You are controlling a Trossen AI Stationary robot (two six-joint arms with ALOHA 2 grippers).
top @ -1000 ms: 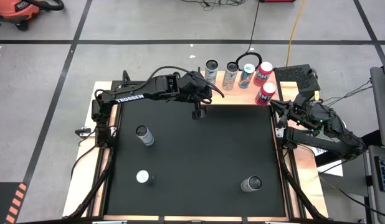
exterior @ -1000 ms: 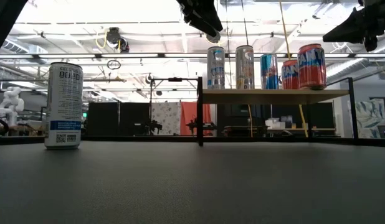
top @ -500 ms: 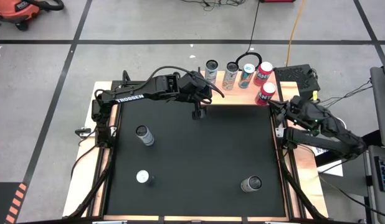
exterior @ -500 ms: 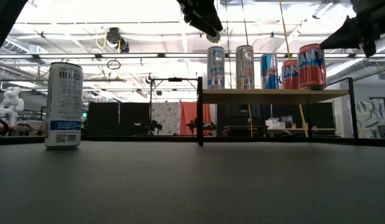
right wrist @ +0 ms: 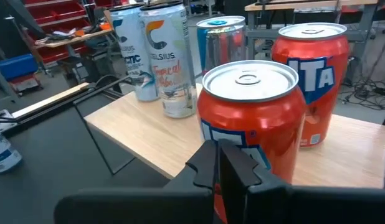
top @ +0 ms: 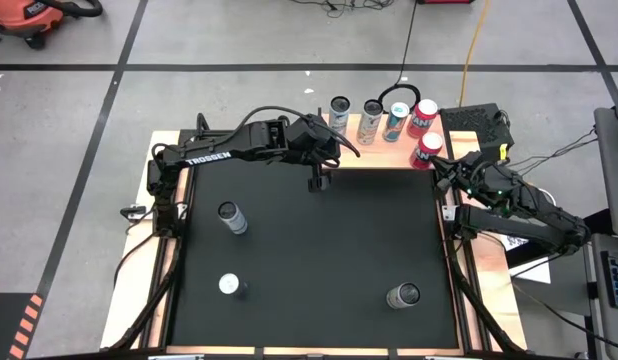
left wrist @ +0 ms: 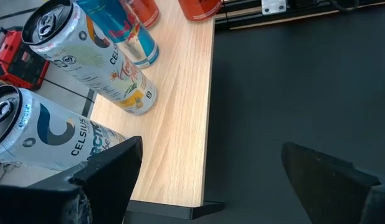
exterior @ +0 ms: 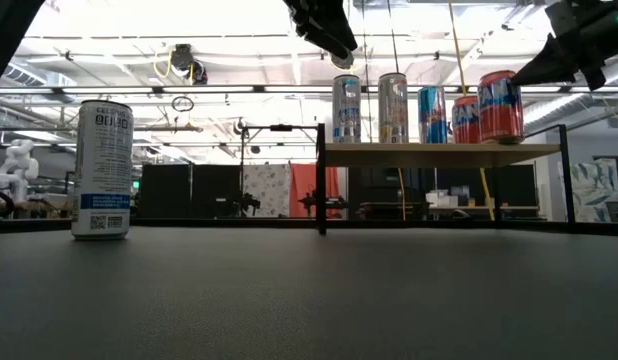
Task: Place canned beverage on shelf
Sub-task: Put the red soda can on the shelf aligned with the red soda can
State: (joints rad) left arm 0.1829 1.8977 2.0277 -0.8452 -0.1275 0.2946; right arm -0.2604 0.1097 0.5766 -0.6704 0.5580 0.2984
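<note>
Black mat (top: 319,250) below, shelf (top: 374,150) at its far edge; five cans (top: 426,150) upright on shelf; left gripper (top: 316,183) spread (empty) beside shelf; right gripper (right wrist: 220,163) pressed together near shelf's red cans.

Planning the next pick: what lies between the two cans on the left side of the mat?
Nothing: in the high view only bare black mat separates the upper can from the lower can.
</note>
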